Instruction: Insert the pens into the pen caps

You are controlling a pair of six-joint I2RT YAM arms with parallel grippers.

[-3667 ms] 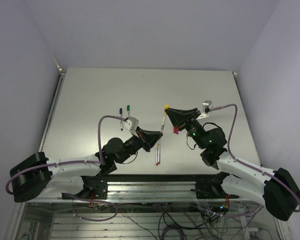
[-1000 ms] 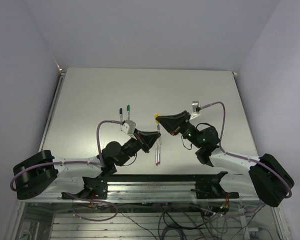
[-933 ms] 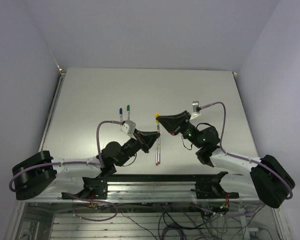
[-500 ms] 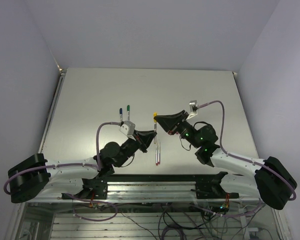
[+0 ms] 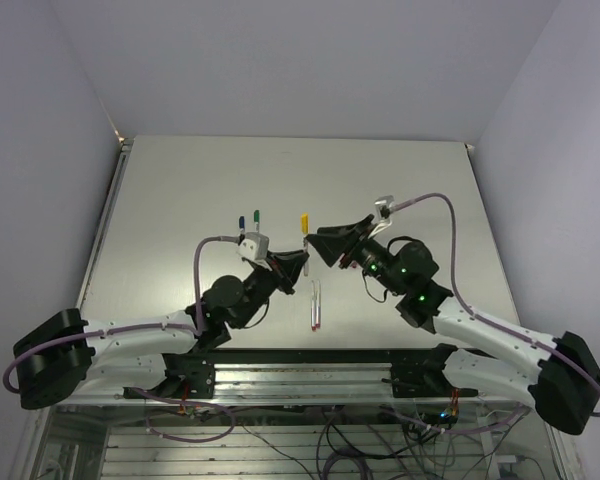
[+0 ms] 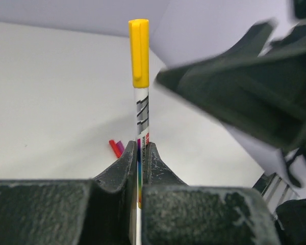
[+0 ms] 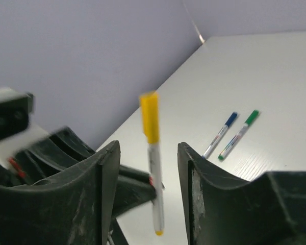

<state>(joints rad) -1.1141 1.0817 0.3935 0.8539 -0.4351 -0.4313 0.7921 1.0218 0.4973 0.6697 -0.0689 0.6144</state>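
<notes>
Soft, even light fell from overhead, leaving faint shadows on the pale tabletop (image 5: pixel 180 180). In the right wrist view the pen (image 7: pixel 155 173) looked blurred.

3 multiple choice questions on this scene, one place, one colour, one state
1. Where are the blue-capped pen and green-capped pen? A side by side on the table B held aloft C on an arm base
2. The cap on the pen in the left gripper is: A red B yellow C green
3. The right gripper is: A shut on a lid B hidden C open
Answers: 1 A, both lie flat on the table. 2 B, the cap shows yellow in both wrist views. 3 C, its fingers stand apart either side of the pen.
</notes>
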